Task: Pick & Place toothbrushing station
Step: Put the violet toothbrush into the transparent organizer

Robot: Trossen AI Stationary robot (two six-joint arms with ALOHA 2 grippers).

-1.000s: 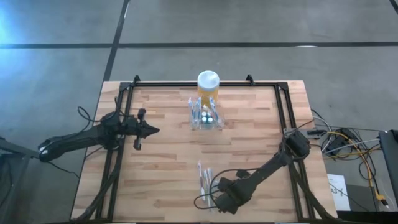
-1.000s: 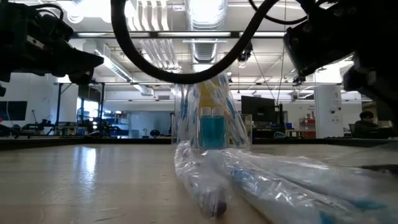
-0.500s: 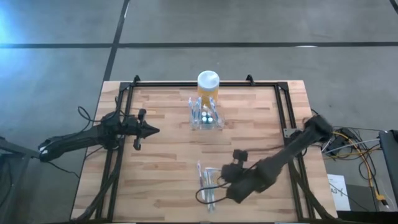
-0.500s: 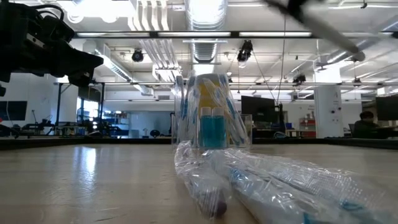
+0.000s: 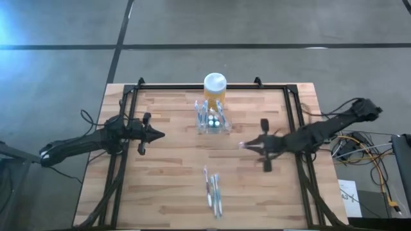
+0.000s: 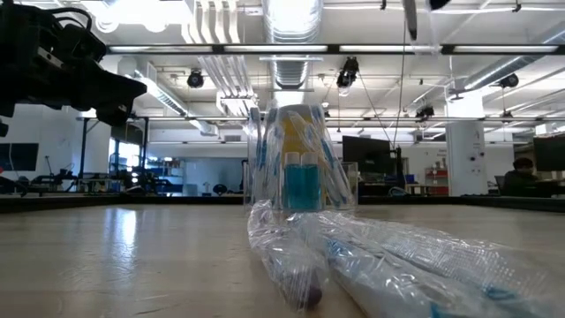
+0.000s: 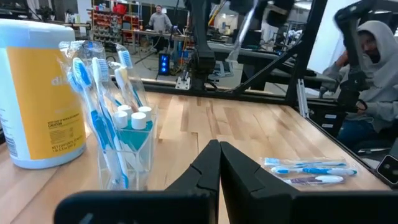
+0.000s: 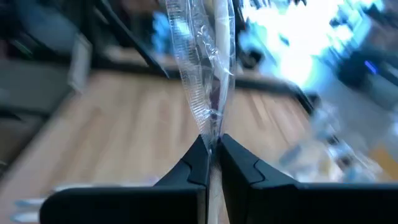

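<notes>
right gripper [image 8: 211, 152]: clamped on a wrapped toothbrush [image 8: 202, 68], above the table's right-middle
left gripper [image 7: 219, 163]: fingers pressed together, holding nothing, left side
toothbrushing station [image 5: 212, 121]: back centre, touching the yellow jar [image 5: 215, 88]
table [image 5: 167, 179]: three more wrapped brushes [image 5: 212, 190] near front

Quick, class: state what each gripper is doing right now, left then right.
Left gripper: closed, holding nothing, hovering over the table's left side.
Right gripper: closed on a wrapped toothbrush, lifted above the table.

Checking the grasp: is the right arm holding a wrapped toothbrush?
Yes, the right gripper is shut on a wrapped toothbrush standing between its jaws.
</notes>
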